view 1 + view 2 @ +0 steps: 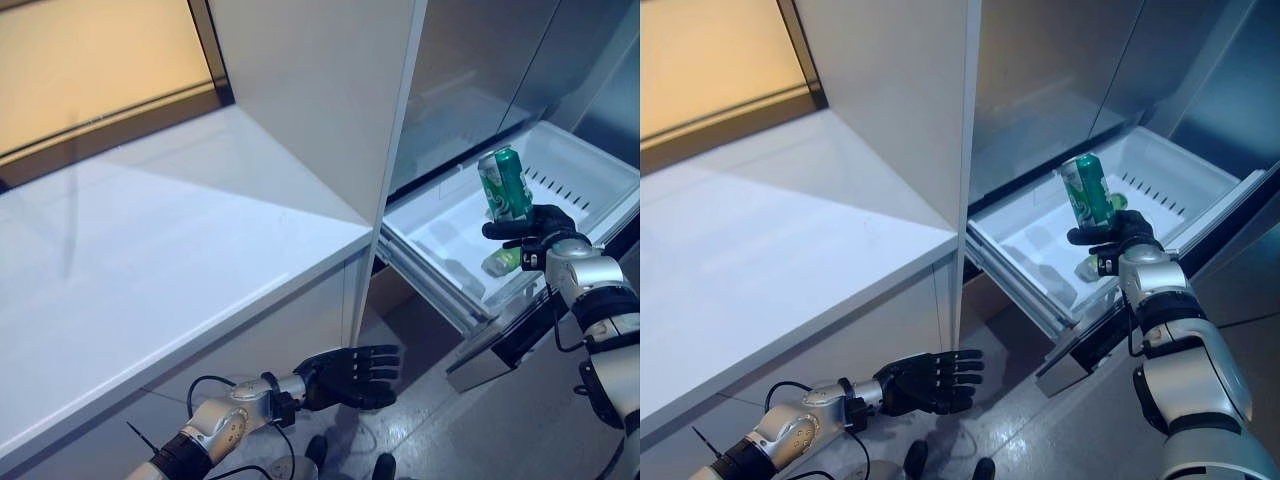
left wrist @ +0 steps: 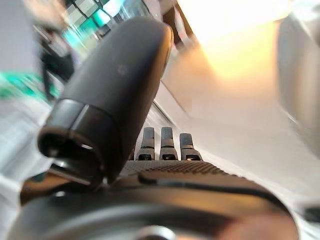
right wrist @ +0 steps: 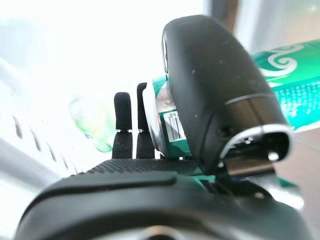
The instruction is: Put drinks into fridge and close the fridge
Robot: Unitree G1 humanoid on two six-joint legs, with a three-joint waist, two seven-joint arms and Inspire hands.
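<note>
My right hand (image 1: 534,228) is shut on a green can (image 1: 505,184), held upright but tilted, above the front of the fridge's pulled-out white drawer (image 1: 590,170). The can shows between thumb and fingers in the right wrist view (image 3: 172,127). A pale green drink (image 1: 503,261) lies in the drawer just below the hand. My left hand (image 1: 350,375) hangs low in front of the counter, fingers straight, empty; it also shows in the left wrist view (image 2: 107,95).
A white counter (image 1: 180,250) fills the left. A white cabinet side panel (image 1: 330,90) stands between counter and fridge. The drawer's dark front panel (image 1: 495,350) juts out low toward me. Grey floor (image 1: 500,430) lies below.
</note>
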